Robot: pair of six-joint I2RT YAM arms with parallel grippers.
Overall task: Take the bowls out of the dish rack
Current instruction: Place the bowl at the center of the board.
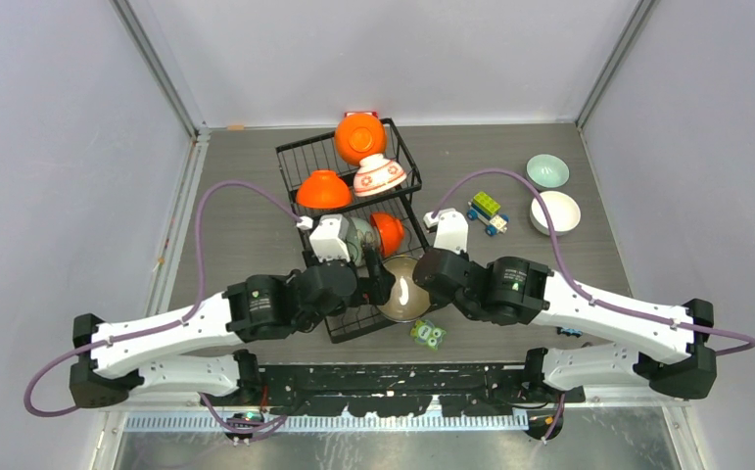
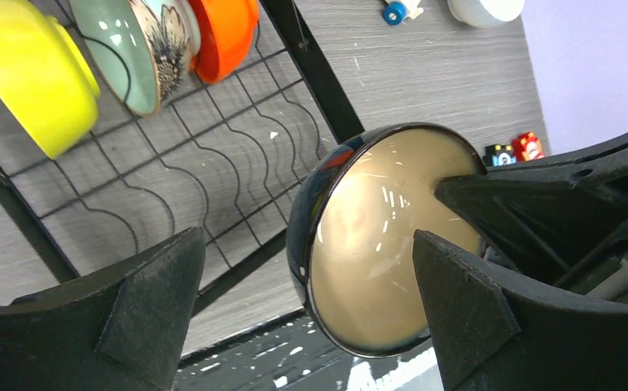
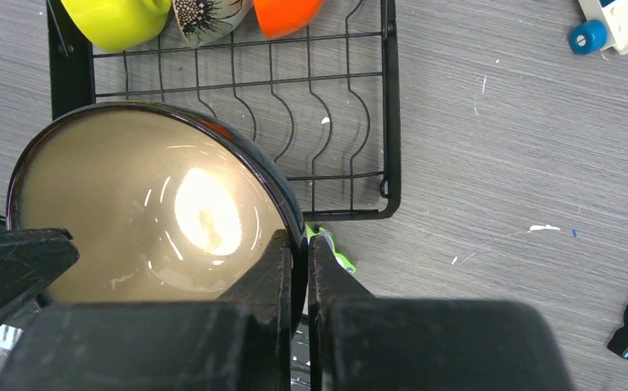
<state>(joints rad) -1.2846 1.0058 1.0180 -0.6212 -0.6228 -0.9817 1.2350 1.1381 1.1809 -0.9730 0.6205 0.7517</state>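
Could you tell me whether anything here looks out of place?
Stray toys: a block car by the white bowl, a green figure at the dish rack's near corner. Nothing spilled or broken.

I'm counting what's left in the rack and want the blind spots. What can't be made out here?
Top view: the lime green bowl is hidden under the left arm.
Left wrist view: the white bowl is cut off by the top edge.
Right wrist view: the green toy is mostly hidden behind the dark brown bowl and the right gripper.
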